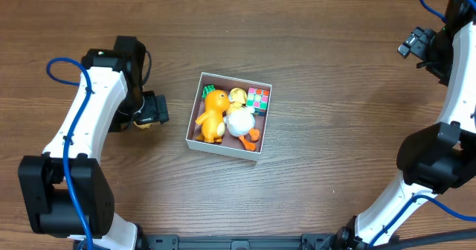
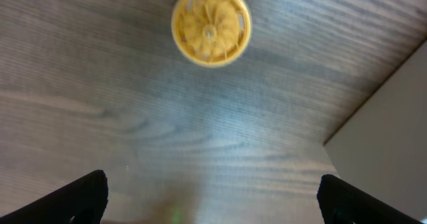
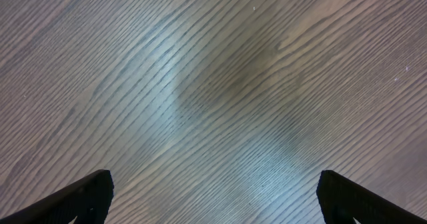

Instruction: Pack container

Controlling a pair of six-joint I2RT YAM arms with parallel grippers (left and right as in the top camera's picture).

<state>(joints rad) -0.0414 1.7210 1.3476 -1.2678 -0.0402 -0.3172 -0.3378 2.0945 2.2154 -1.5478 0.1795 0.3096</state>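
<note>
While both arms hang over the wooden table [image 1: 335,123], the container [image 1: 222,148] sits near the middle of it, slightly turned, its thin white walls around a dull pink-brown inside. Packed in it are an orange toy animal [image 1: 213,114] on the left, a white and yellow duck [image 1: 240,120] pressed against it, and a small cube of coloured squares [image 1: 259,98] in the far right corner; something green [image 1: 208,91] peeks out at the far left corner. The left gripper [image 1: 152,110] hovers just left of the box, apart from it, its jaws spread as wide as they go and with nothing between them. Its wrist camera shows a round yellow ribbed disc [image 2: 211,25] lying on the wood ahead of the black fingertips [image 2: 83,196], untouched. The right gripper [image 1: 416,42] is well away at the far right edge, jaws likewise fully spread and empty, with only bare wood grain under its fingertips [image 3: 87,196]
</note>
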